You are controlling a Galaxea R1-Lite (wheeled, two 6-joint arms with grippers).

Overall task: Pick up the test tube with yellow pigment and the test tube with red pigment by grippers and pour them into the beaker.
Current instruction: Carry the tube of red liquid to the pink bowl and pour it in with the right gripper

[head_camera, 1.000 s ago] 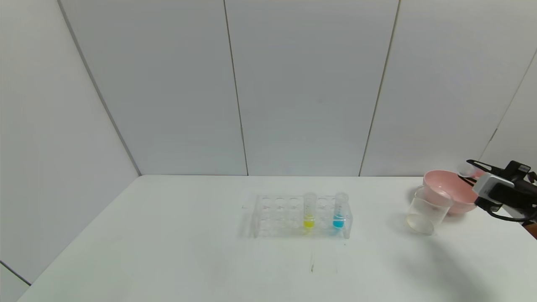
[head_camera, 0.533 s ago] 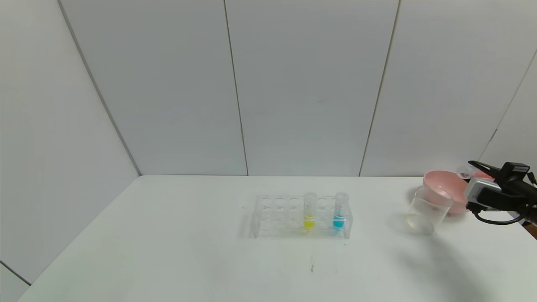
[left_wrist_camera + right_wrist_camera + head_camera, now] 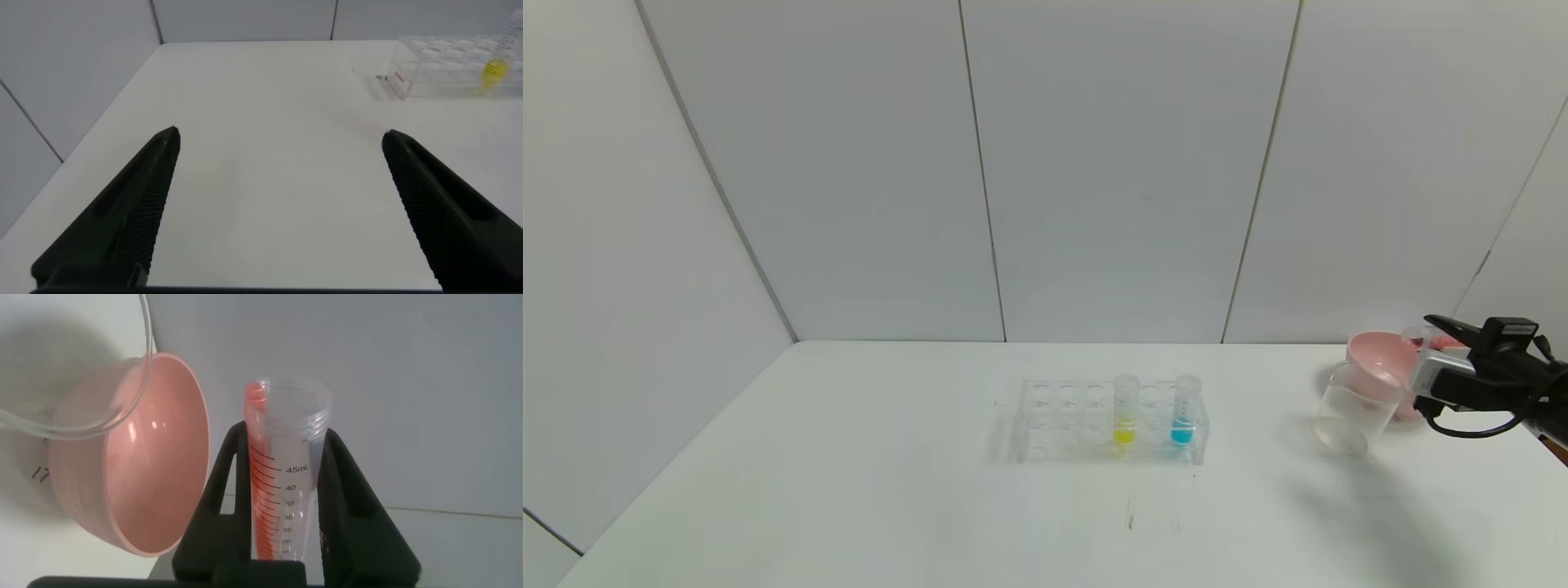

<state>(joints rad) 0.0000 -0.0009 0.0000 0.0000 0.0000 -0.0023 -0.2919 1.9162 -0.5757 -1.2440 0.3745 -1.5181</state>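
Two rack tubes hold yellow, blue.

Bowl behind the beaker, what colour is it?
Pink; the bowl shows best in the right wrist view.

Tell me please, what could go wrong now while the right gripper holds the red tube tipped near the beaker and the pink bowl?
1. The right gripper holds the test tube with red pigment tipped, its mouth over the pink bowl, not the beaker. Red liquid may land in the bowl.
2. The beaker touches or nearly touches the bowl, close to the gripper, so a nudge could tip it.
3. The test tube with yellow pigment is in the rack; that pour remains.
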